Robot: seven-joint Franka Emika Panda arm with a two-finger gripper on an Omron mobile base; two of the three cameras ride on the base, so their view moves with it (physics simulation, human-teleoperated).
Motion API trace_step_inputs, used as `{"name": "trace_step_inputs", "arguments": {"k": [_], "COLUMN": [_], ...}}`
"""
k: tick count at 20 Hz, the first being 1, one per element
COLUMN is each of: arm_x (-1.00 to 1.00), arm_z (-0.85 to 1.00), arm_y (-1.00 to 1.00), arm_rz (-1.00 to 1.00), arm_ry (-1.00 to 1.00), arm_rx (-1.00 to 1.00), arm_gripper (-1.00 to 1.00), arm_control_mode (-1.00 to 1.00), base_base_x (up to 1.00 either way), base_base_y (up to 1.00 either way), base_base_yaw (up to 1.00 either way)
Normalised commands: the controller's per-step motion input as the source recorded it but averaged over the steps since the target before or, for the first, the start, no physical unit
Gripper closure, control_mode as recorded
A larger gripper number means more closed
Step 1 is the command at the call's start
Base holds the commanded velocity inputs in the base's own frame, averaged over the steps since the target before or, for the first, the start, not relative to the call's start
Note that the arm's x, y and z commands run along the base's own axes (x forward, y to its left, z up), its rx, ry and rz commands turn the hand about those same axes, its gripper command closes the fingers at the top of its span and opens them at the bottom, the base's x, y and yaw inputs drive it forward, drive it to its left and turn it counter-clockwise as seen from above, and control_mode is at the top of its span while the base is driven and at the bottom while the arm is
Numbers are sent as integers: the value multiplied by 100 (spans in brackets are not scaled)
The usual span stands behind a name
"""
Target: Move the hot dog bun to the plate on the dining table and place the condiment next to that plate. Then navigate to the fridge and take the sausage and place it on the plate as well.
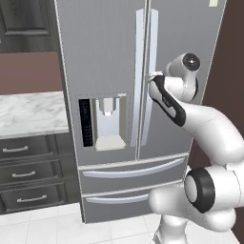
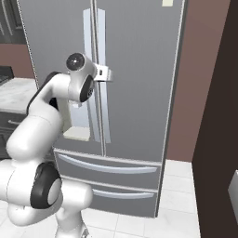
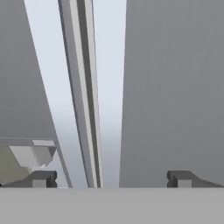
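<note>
Fridge (image 1: 114,71) stands right of the counter (image 1: 28,112) — drawers (image 1: 24,174) below.

Even, shadowless rendered light; soft blur; no glare, no distortion.

No readable text, label or number anywhere.

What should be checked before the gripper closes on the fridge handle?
1. Fridge doors shut: ok, both closed.
2. Gripper open: ok, fingertips stand wide apart.
3. Gripper at the handles: ok, it sits at the centre seam, at upper-door height.
4. Handle between the fingertips: ok in the hand view, where both handles and the seam lie in the gap.
5. Contact with a handle: cannot tell.
6. Sausage inside: cannot tell, doors closed.
</note>
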Motion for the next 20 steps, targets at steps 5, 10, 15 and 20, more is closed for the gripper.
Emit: {"name": "trace_step_inputs", "arguments": {"k": [5,10,15,20], "arm_x": [36,44,44,37], "arm_z": [-4,-6,-10,-10], "arm_y": [0,3,6,1], "arm_rz": [1,0,0,0], "arm_ry": [0,0,0,0], "arm_rx": [0,0,-1,-1], "arm_gripper": [-100,-100,-100,-100], "arm_control_mode": [-100,-100,-100,-100], "base_base_x": [0,0,0,0], "base_base_y": [0,0,0,0], "base_base_yaw": [0,0,0,0]}}
